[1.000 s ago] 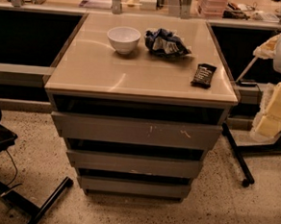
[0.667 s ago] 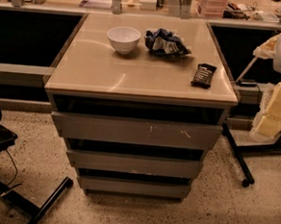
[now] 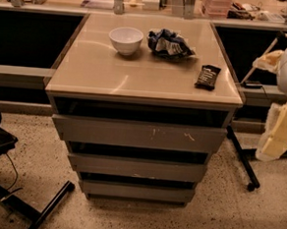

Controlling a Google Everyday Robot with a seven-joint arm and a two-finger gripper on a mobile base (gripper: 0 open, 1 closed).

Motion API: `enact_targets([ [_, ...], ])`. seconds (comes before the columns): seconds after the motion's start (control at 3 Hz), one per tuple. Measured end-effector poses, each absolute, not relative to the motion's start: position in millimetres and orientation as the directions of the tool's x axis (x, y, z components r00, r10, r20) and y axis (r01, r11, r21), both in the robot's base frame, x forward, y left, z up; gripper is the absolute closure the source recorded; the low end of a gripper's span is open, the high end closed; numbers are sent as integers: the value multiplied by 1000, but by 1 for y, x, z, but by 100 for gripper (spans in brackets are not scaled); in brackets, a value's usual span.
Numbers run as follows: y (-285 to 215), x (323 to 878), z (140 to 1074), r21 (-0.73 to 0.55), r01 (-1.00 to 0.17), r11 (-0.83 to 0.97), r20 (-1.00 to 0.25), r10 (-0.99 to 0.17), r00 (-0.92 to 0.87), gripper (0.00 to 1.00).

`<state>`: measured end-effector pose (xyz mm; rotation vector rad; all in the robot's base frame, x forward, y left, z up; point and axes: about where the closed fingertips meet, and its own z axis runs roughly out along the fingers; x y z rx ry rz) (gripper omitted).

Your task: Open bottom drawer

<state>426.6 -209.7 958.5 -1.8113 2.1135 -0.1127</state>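
The bottom drawer (image 3: 137, 190) is the lowest of three grey handleless fronts in a cabinet under a beige countertop (image 3: 102, 74). Its plain front sits pushed in, set back a little behind the middle drawer (image 3: 137, 168), which has a pale chipped lower edge. The top drawer (image 3: 139, 134) is the biggest and has white scratches. Only a white and pale yellow part of my arm (image 3: 286, 102) shows at the right edge, to the right of the cabinet. The gripper itself is partly out of view.
A white bowl (image 3: 125, 39), a crumpled dark bag (image 3: 169, 43) and a black packet (image 3: 207, 76) lie on the countertop. A black chair base (image 3: 9, 196) stands at the lower left. A wheeled black stand leg (image 3: 242, 160) is on the floor at the right.
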Motion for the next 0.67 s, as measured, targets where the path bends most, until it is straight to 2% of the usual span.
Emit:
enact_targets([
  [0.33, -209, 419, 894, -284, -956, 79, -238, -971, -10, 0],
  [0.67, -205, 414, 791, -237, -971, 4, -290, -955, 67, 0],
])
